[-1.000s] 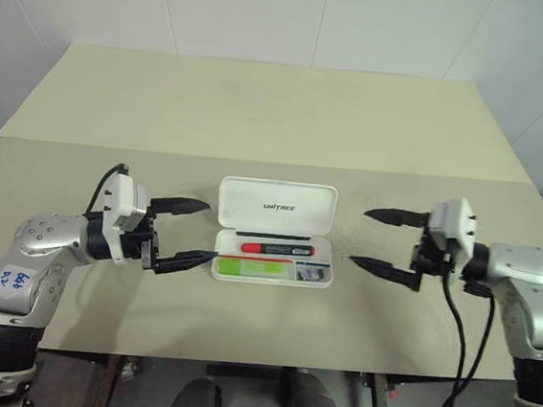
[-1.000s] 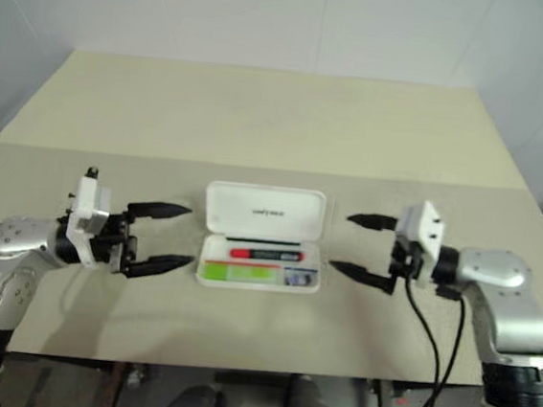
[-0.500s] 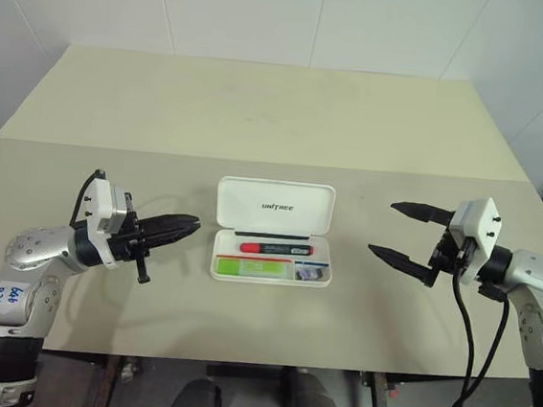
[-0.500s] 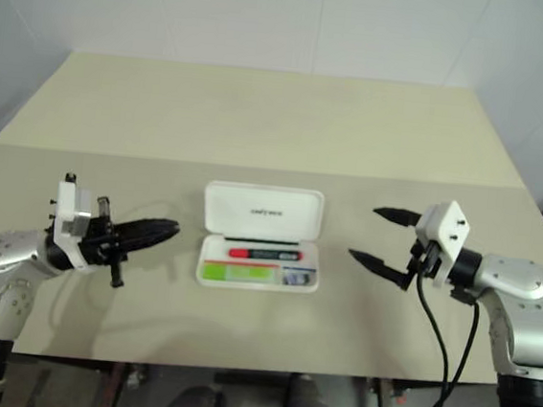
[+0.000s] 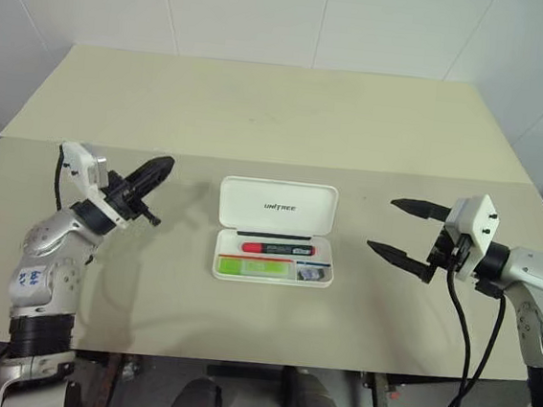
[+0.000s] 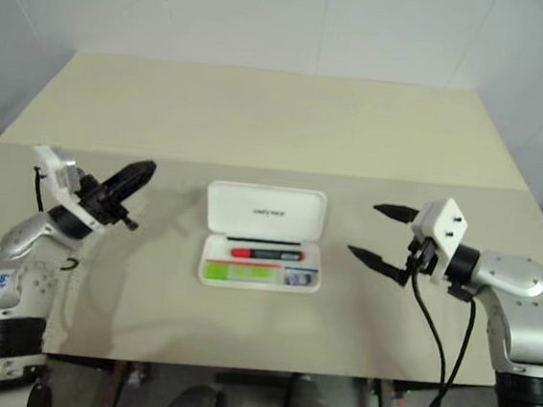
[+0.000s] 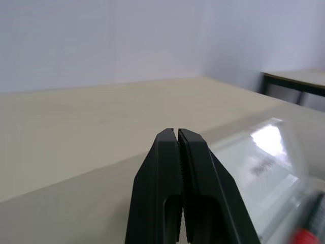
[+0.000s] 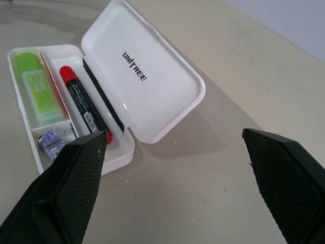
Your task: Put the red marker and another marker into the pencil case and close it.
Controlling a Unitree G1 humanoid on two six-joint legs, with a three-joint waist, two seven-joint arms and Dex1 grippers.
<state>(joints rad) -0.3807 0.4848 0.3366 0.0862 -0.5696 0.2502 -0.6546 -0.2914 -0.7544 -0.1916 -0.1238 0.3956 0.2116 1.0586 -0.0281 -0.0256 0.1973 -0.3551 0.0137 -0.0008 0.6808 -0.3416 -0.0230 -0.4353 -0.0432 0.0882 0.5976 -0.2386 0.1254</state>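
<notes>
Pencil case (image 5: pixel 277 207) lies open, the red marker inside.

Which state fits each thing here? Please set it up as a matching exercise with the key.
1. left gripper
2. right gripper
3. pencil case
4. red marker

a. lies inside the case
b. fingers pressed together, empty
c. lid swung open on the table
d. fingers spread wide, empty

Pairs: 1-b, 2-d, 3-c, 4-a
</notes>
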